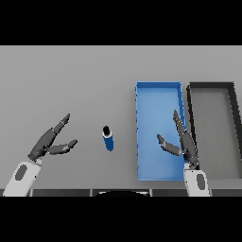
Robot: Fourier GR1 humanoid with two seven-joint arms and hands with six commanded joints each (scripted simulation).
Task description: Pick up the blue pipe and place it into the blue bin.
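1. The blue pipe (108,139) stands on the grey tabletop (71,80), untouched, right of the left hand (48,142), whose fingers (60,125) are spread.
2. The blue bin (159,94) lies right of the pipe; the right hand (183,142), fingers spread, hovers over its right side.
3. A black bin (211,85) sits farthest right.

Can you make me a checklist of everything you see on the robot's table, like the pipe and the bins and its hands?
Surface: grey table, bare around the pipe.
Job's things: blue pipe on the table, left of the blue bin; nothing in the bin.
Clutter: black bin right of the blue bin, close beside it, nothing inside.
Robot hands: left robot hand open, left of the pipe, apart from it; right robot hand open over the blue bin's right edge.
Cables: nothing seen.
Surroundings: strip of dark, pale-lined floor beyond the table's near edge.
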